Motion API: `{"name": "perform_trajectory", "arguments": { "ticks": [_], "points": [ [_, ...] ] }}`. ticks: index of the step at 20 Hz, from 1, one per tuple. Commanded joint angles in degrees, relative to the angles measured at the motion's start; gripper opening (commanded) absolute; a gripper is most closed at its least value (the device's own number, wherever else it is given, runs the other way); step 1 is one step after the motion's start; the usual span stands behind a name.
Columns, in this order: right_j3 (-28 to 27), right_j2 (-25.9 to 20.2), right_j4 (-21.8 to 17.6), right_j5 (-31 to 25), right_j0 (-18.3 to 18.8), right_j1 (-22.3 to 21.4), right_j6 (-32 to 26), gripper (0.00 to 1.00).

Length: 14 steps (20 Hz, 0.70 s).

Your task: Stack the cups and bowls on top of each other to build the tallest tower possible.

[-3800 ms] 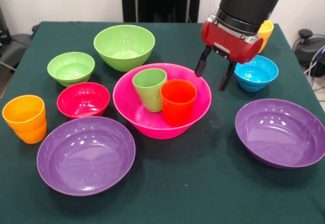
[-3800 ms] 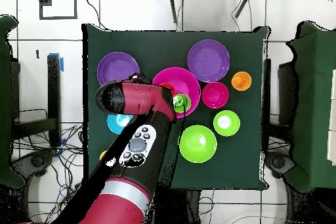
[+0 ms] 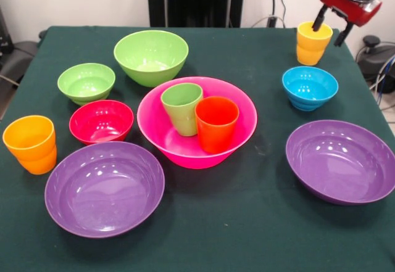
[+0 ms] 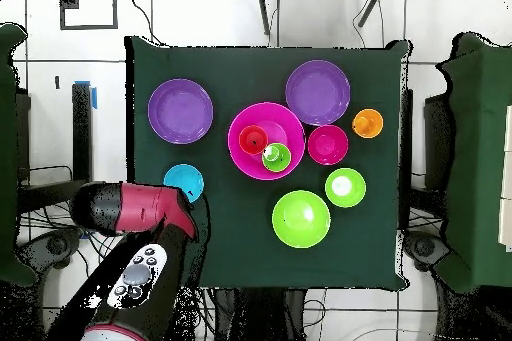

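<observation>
The large hot-pink bowl (image 3: pixel 247 108) sits mid-table with the green cup (image 3: pixel 181 107) and the red-orange cup (image 3: pixel 216 123) upright inside it. My gripper (image 3: pixel 329 28) is open at the far right corner. Its fingers straddle the right rim of the yellow-orange cup (image 3: pixel 311 47), one finger over the cup's mouth and one outside. The orange cup (image 3: pixel 31 144) stands at the left edge. In the overhead view my arm (image 4: pixel 130 207) hides the yellow-orange cup and the gripper. The pink bowl (image 4: pixel 240 147) shows there too.
Around the pink bowl lie two purple bowls (image 3: pixel 103 189) (image 3: pixel 342 161), a red bowl (image 3: pixel 100 121), a small light-green bowl (image 3: pixel 86 82), a medium light-green bowl (image 3: pixel 151 56) and a blue bowl (image 3: pixel 310 88) just in front of the yellow-orange cup.
My gripper has moved from beside the pink bowl and blue bowl back to the far right corner, onto the yellow-orange cup's rim. It stays open. No cup or bowl has moved.
</observation>
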<state>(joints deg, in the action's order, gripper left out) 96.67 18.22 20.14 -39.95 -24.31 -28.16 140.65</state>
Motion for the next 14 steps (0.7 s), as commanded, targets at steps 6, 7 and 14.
{"name": "perform_trajectory", "arguments": {
  "ticks": [6,7,14],
  "points": [
    [-0.7,-10.5,4.8,-8.6,2.9,3.0,8.0,1.00],
    [-0.1,-11.5,5.5,-8.8,3.7,2.7,7.2,1.00],
    [1.0,-15.4,7.4,-5.8,7.0,2.5,3.5,1.00]
  ]
}}
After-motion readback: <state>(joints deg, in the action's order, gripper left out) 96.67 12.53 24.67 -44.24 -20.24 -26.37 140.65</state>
